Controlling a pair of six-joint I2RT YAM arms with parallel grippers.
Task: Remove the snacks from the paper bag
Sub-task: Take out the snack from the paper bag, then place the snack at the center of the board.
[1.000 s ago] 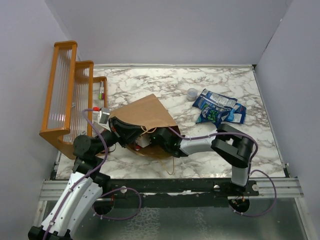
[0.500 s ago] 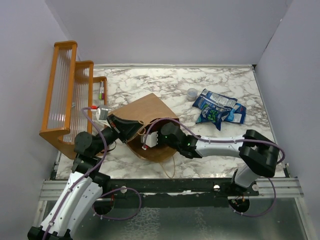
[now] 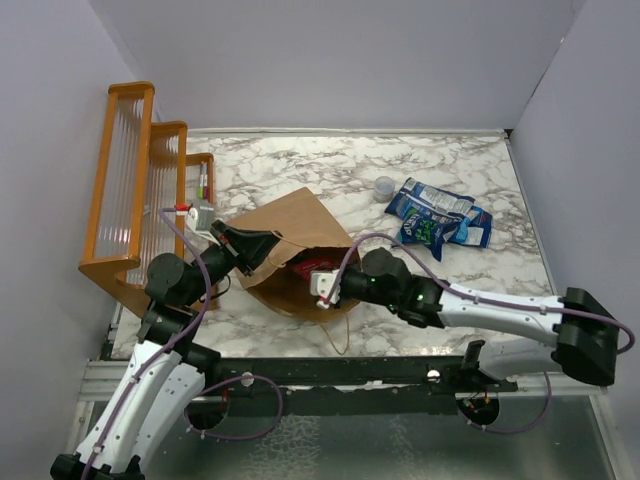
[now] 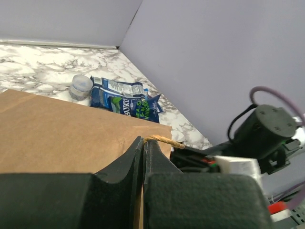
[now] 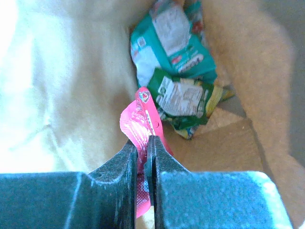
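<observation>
Item 1, rack (image 3: 125, 200): orange wood, left of the paper bag (image 3: 290, 222), apart from it; no part in the job.

Item 2, left gripper (image 4: 143, 145): at the bag's left mouth edge; jaws clenched on a twisted handle, holding the mouth up.

Item 3, paper bag: lying on its side on the marble table (image 3: 300, 165), mouth toward me.

Item 4, right gripper (image 5: 142, 143): at the bag's mouth; jaws pinched tight on the pink packet (image 5: 139, 119), gripping it by one narrow end only.

Item 5, teal packet (image 5: 171, 38) and green packet (image 5: 183, 98): inside the bag, deeper than the pink one, overlapping each other; not yet out.

Item 6, cup (image 3: 384, 185): small, clear, right of the bag, well apart.

Item 7, blue packets (image 3: 437, 215): piled right of the bag, just beyond the cup; already out.

Hazards, my judgement: the hold on the pink packet is thin, so shiny foil may slide free if it drags on the rim; the handle loop at the bag's near side could snag the packet or my right wrist; pulling hard might drag the whole bag against the left grip and tear the paper; should that left grip slip, the mouth would sag over the two packets inside.
</observation>
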